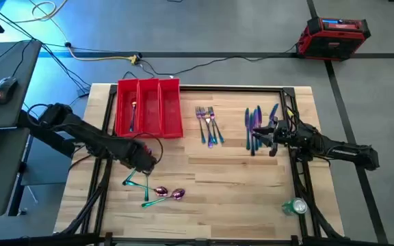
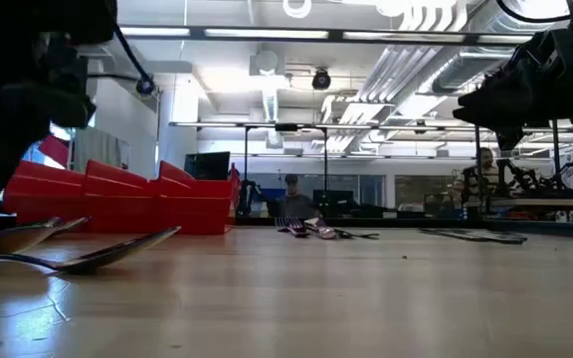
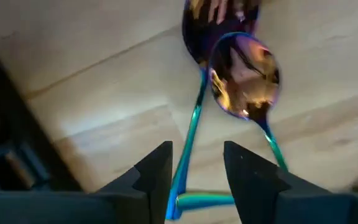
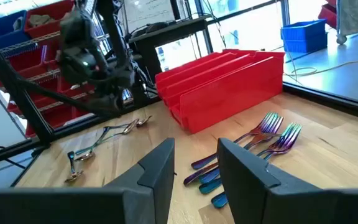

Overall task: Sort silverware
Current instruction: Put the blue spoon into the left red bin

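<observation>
My open left gripper (image 3: 196, 171) straddles a spoon (image 1: 157, 194); forks (image 1: 210, 124), knives (image 1: 255, 126) lie unsorted at two o'clock, red tray (image 1: 148, 107) nearly empty.

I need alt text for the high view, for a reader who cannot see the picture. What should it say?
Seen from above, the left pincer hangs open over the spoons on a wooden table, while the right pincer hovers open by the knives. Forks lie between them, beside a red three-compartment tray.
</observation>
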Controlling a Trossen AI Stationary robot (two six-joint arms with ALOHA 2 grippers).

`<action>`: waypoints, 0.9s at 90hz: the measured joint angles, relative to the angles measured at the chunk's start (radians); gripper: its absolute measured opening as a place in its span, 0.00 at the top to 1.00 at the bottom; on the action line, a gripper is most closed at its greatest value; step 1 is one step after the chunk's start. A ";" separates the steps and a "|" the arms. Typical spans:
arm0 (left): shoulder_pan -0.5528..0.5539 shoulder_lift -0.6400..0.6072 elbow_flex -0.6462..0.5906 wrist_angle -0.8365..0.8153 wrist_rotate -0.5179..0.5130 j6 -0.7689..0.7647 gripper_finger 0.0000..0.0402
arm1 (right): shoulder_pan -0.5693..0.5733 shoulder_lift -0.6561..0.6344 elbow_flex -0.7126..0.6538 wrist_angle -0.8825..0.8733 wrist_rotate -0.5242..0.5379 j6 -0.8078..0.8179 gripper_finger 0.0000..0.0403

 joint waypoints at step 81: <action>0.029 -0.002 0.045 -0.079 0.074 0.024 0.99 | 0.000 0.000 0.000 0.000 0.000 0.000 0.73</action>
